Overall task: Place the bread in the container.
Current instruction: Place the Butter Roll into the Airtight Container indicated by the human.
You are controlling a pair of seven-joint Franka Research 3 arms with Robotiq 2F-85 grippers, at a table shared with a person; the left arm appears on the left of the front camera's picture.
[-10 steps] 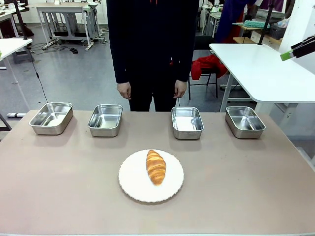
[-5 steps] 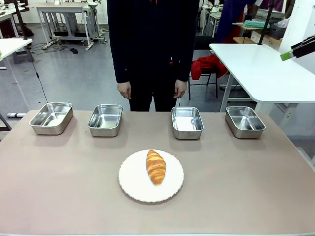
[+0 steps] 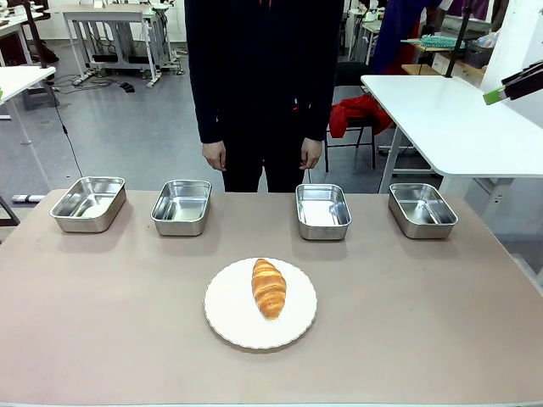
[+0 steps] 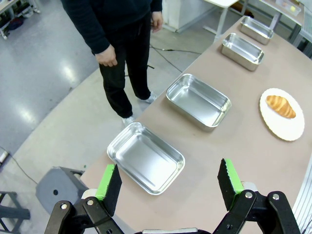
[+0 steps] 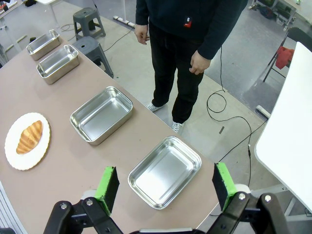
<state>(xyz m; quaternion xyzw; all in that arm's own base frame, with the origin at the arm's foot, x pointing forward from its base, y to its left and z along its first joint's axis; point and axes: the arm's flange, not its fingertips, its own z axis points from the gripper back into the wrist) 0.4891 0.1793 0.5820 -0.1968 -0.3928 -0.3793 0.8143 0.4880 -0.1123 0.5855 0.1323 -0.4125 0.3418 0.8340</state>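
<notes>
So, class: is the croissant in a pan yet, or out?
Out. The croissant lies on the white plate, apart from the four empty steel pans.

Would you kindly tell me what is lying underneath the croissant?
The croissant lies on a round white plate, which rests on the brown table. The patch of plate directly beneath it is covered from view.

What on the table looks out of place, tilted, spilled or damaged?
Nothing stands out. The croissant lies whole on the plate, and the four steel pans stand level and empty in a row along the far side of the table.
</notes>
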